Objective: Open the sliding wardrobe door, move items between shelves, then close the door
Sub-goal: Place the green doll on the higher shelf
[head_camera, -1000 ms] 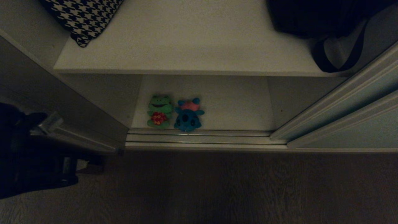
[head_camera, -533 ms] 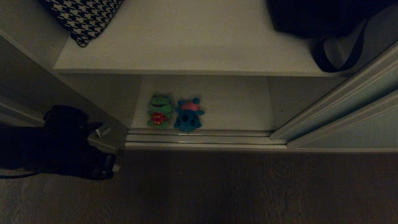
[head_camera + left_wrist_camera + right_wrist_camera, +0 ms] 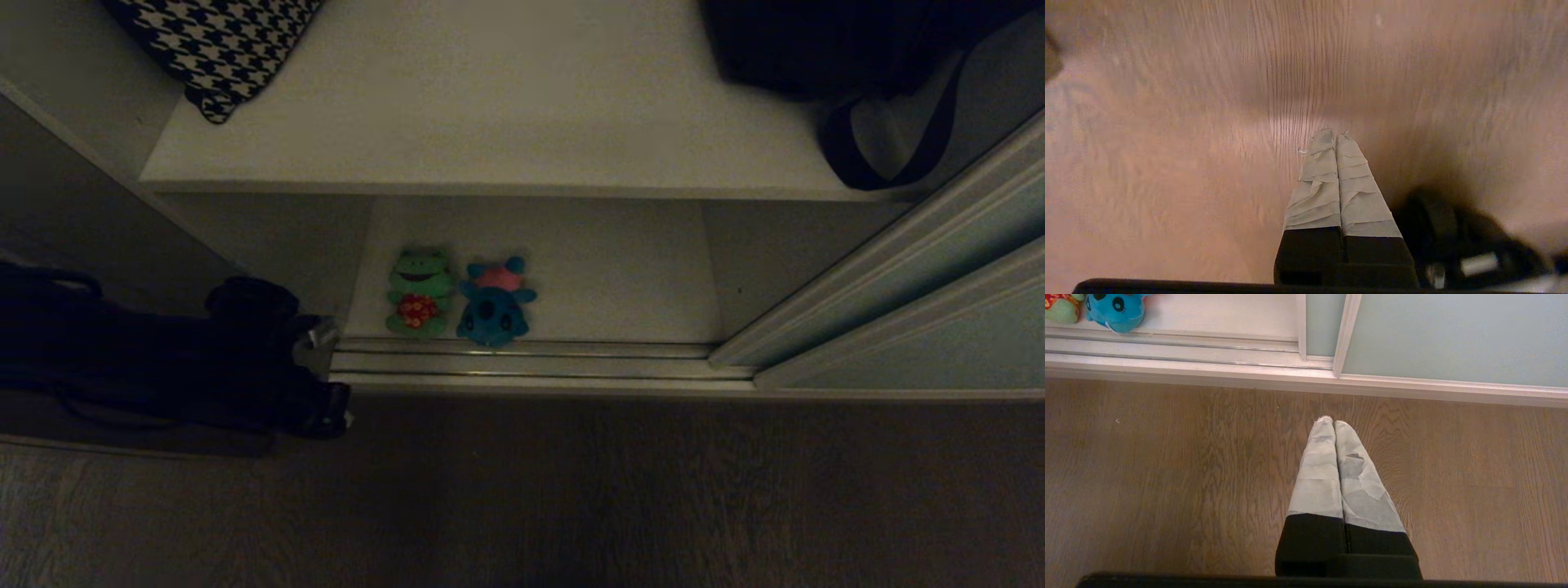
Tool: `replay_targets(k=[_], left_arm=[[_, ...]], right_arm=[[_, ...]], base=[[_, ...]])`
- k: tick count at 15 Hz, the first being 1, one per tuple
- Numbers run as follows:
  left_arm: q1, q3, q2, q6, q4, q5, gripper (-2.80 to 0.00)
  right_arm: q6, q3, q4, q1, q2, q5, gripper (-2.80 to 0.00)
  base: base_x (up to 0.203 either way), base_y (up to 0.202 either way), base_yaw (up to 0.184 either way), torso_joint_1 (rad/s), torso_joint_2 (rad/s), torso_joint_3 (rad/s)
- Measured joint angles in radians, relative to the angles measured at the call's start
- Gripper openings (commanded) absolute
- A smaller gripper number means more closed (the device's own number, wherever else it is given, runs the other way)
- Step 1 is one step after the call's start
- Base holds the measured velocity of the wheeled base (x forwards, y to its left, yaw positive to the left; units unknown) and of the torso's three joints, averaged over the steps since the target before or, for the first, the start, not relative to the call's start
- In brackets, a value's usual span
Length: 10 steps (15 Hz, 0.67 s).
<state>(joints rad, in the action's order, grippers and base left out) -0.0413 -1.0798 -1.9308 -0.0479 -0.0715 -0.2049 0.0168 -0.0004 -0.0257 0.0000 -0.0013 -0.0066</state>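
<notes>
Two plush toys, a green frog [image 3: 420,292] and a blue creature [image 3: 493,304], sit side by side on the lower white shelf [image 3: 620,269] beside the open sliding door [image 3: 914,286], both grippers, left [image 3: 1336,136] and right [image 3: 1329,421], pressed together, empty, no writing legible.

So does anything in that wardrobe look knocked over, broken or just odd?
Nothing stands out. The green frog and the blue creature lie side by side at the front of the lower shelf. The houndstooth cushion and the black bag rest on the upper shelf, the bag's strap hanging over its front edge.
</notes>
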Motion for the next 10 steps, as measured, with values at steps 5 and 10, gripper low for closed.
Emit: replay_targets(k=[5, 10], left_arm=[[-0.007, -0.119, -0.157, 0.109, 0.203, 0.002, 0.0], [-0.011, -0.277, -0.31, 0.196, 0.416, 0.017, 0.0]], right_arm=[[0.0, -0.001, 0.0, 0.0, 0.0, 0.0, -2.8], [0.0, 0.0, 0.0, 0.0, 0.0, 0.001, -2.8]], base=[[0.0, 0.0, 0.0, 0.0, 0.0, 0.0], [0.0, 0.0, 0.0, 0.0, 0.0, 0.0]])
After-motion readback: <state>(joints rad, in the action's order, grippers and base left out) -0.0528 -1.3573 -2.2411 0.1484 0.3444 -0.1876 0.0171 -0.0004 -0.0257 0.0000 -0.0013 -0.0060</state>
